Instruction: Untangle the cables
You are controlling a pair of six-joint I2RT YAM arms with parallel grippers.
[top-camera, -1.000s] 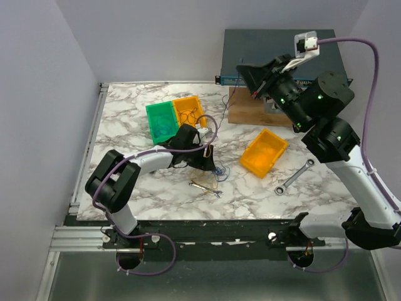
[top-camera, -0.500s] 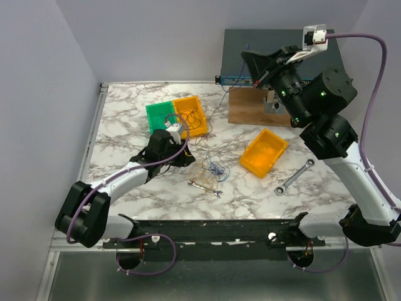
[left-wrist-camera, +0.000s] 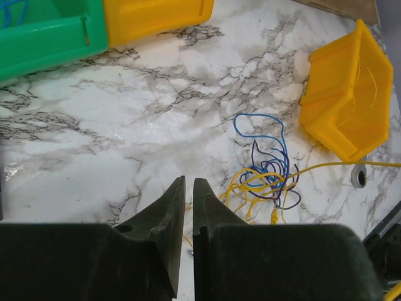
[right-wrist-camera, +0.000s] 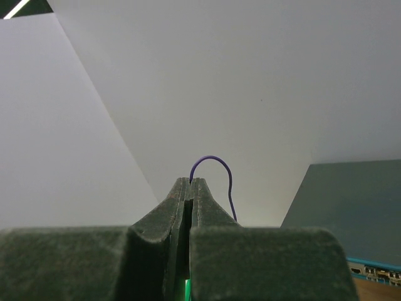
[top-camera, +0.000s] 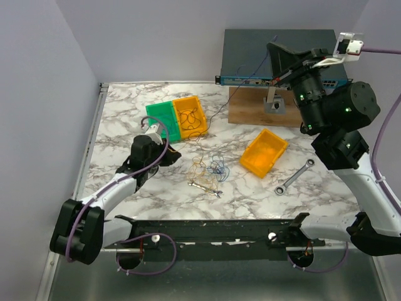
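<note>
The cables lie as a loose tangle (top-camera: 210, 168) of blue, yellow and dark wires mid-table, also in the left wrist view as the tangle (left-wrist-camera: 266, 179). One yellow wire (left-wrist-camera: 351, 164) runs off to the right. My left gripper (top-camera: 170, 157) hovers left of the tangle, apart from it. Its fingers (left-wrist-camera: 189, 182) stand almost shut with a thin slit and nothing between them. My right gripper (top-camera: 271, 45) is raised high at the back, shut on a thin purple-blue cable (right-wrist-camera: 216, 162). That cable (top-camera: 255, 66) slopes down towards the table.
A green bin (top-camera: 156, 113) and a yellow bin (top-camera: 199, 104) holding wires stand at the back left. An upright orange bin (top-camera: 264, 152), a wrench (top-camera: 294, 177), a small metal tool (top-camera: 205, 188), a wooden block (top-camera: 250, 108) and a grey box (top-camera: 250, 53) are also here.
My left arm pulled back to the left, away from the tangle, and its jaws closed. My right arm rose up and to the right, still pinching the thin cable.
</note>
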